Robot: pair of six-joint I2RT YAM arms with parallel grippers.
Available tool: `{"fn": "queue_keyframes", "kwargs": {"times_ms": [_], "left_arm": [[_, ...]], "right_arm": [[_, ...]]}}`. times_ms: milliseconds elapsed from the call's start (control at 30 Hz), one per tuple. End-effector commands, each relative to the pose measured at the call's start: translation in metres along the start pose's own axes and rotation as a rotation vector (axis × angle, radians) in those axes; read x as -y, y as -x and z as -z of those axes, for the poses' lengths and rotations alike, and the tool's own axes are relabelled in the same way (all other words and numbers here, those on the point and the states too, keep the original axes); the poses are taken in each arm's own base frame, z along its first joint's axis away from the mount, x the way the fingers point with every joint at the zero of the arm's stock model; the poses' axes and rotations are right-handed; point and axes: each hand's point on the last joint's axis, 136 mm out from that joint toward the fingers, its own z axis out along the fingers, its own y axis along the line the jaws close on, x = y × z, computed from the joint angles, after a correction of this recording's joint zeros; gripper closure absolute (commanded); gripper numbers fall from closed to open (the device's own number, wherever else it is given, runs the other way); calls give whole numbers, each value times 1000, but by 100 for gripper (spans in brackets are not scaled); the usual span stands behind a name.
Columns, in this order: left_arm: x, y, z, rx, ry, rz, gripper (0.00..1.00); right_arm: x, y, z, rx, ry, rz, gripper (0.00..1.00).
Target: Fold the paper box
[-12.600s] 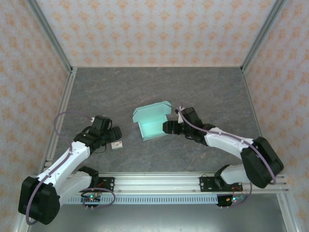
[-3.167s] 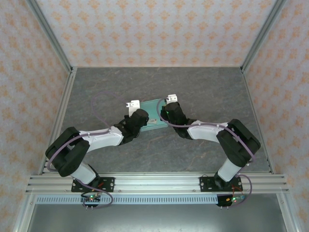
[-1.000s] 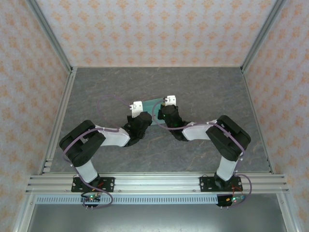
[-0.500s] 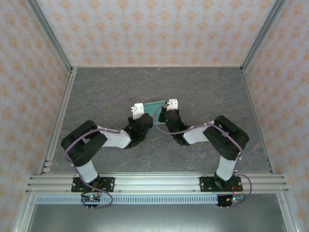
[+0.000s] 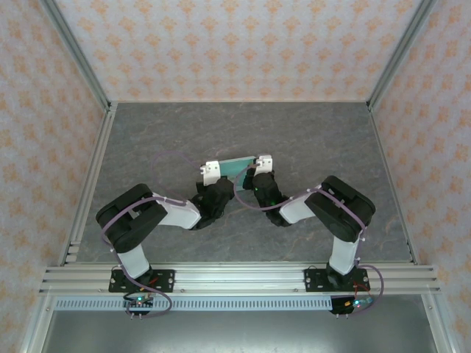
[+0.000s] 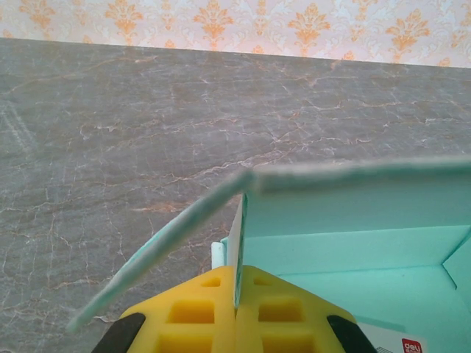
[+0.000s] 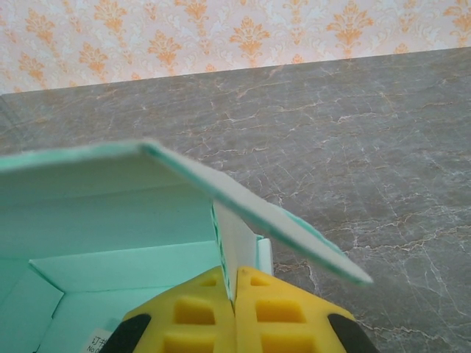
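The mint-blue paper box (image 5: pixel 237 163) rests on the table's middle, held between both arms. My left gripper (image 6: pixel 237 298) is shut on the box's left side wall (image 6: pixel 237 235), its yellow fingers (image 6: pixel 193 312) pinching the thin card. My right gripper (image 7: pixel 234 294) is shut on the right side wall (image 7: pixel 235 246) in the same way. Seen from the left wrist, the box interior (image 6: pixel 353 250) opens to the right, with the lid flap (image 6: pixel 353 173) above. The right wrist view has the interior (image 7: pixel 110 243) to the left and a side flap (image 7: pixel 280 220) sticking out to the right.
The grey marbled table (image 5: pixel 162 140) lies under the box. Patterned walls (image 5: pixel 235 44) and metal frame posts (image 5: pixel 397 51) close in the cell on three sides. A small printed carton (image 6: pixel 401 344) lies on the box floor.
Both grippers have drawn the box a little nearer to the arm bases and closer together since a second ago, and the arms have folded tighter. Long before, the box lay open on the table.
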Motion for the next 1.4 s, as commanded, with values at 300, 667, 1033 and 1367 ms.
{"fn": "queue_keyframes", "kwargs": {"times_ms": [300,667,1033,1367], "left_arm": [[-24,-18,1,-14,94,-57,100],[-24,-16,0,-10,98,-81,100],[-23,-16,-1,-8,103,-94,100],[-22,-15,-2,-8,106,-106,100]], "right_arm": [[19,-12,10,-45,-62,57,89],[18,-4,30,-87,-21,64,68],[4,26,73,-222,93,140,53],[0,97,51,-360,193,-24,45]]}}
